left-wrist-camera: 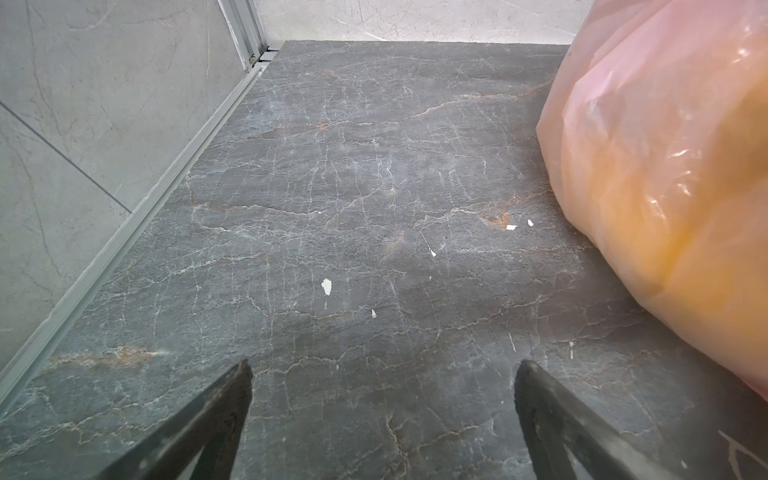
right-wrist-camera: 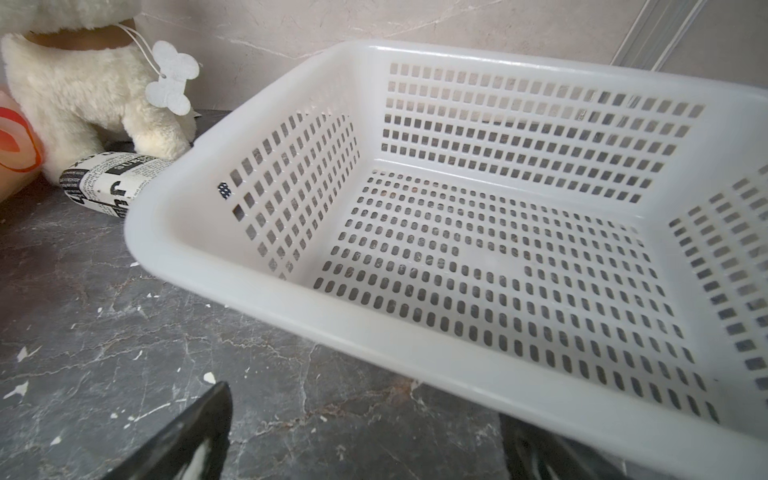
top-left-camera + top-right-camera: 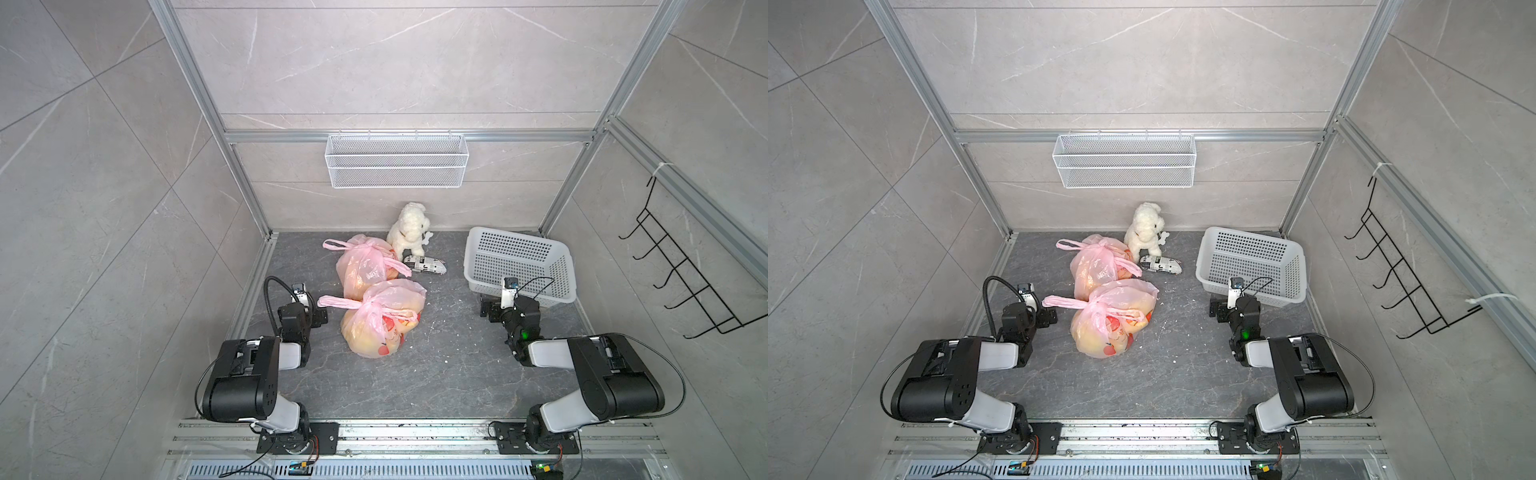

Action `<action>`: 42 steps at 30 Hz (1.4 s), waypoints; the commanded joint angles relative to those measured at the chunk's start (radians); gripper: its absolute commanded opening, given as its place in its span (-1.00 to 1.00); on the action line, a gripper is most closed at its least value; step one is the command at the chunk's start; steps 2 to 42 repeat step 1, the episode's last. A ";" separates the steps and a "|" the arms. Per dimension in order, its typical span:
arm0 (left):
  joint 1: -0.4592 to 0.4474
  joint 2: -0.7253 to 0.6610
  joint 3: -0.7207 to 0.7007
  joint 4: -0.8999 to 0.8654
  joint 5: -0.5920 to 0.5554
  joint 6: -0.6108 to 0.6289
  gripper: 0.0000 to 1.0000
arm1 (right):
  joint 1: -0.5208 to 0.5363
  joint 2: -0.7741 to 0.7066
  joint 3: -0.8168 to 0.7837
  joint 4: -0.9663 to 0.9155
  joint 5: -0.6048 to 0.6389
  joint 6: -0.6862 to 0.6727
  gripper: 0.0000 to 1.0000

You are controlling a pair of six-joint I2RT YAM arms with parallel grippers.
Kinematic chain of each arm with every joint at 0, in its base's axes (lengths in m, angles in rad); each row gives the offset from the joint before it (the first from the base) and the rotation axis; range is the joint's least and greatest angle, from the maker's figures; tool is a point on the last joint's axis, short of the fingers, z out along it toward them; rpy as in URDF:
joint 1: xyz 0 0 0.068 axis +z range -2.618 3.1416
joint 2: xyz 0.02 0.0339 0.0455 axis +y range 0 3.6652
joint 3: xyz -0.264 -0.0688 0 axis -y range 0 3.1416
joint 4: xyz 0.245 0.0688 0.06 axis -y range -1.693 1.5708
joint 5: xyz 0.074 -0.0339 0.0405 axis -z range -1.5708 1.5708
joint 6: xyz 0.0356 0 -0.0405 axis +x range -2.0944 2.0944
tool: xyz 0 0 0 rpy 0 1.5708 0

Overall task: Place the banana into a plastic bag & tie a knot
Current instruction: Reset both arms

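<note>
My left gripper (image 1: pixel 382 374) and right gripper (image 2: pixel 363 401) both stand open, empty. Knotted pink plastic bag (image 3: pixel 386 307) just beside my left gripper, second bag (image 3: pixel 361 270) beyond it; contents yellow, banana not confirmable

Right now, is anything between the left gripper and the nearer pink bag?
Nothing visible does. The left gripper is open over the tabletop, and the nearer pink bag lies just beside it, its tied handle pointing toward the gripper.

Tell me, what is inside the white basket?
Nothing shows inside the basket: its perforated bottom is bare, and the dark floor shows through the holes. In a top view the right arm covers part of its near wall.
</note>
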 commanded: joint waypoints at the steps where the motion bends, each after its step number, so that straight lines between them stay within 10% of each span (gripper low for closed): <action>1: 0.004 -0.008 0.014 0.060 -0.024 -0.005 1.00 | 0.002 0.007 -0.010 0.055 -0.007 -0.008 0.99; 42: 0.004 -0.008 0.014 0.060 -0.024 -0.005 1.00 | 0.002 0.007 -0.010 0.055 -0.007 -0.008 0.99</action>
